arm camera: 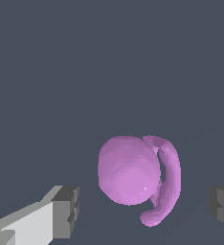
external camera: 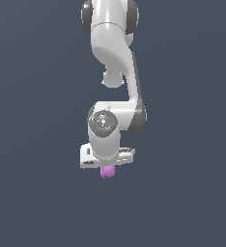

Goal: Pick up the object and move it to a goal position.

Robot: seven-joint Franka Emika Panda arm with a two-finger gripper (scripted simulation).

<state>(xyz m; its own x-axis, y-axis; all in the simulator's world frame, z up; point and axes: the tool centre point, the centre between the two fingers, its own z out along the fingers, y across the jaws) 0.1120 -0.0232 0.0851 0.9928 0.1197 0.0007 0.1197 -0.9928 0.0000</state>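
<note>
Between the spread grey fingertips, the small pink-purple rounded lump (arm camera: 129, 171) is framed.
The white Panda gripper (arm camera: 145, 208) is held released around it, neither pad touching; the lump's curved ridge is turned toward one finger.

Object (arm camera: 129, 170): small pink-purple rounded lump, smooth. A curved handle-like ridge arcs along one side, attached at both ends. In exterior view it (external camera: 106, 171) sits at 6 o'clock from frame centre.
</note>
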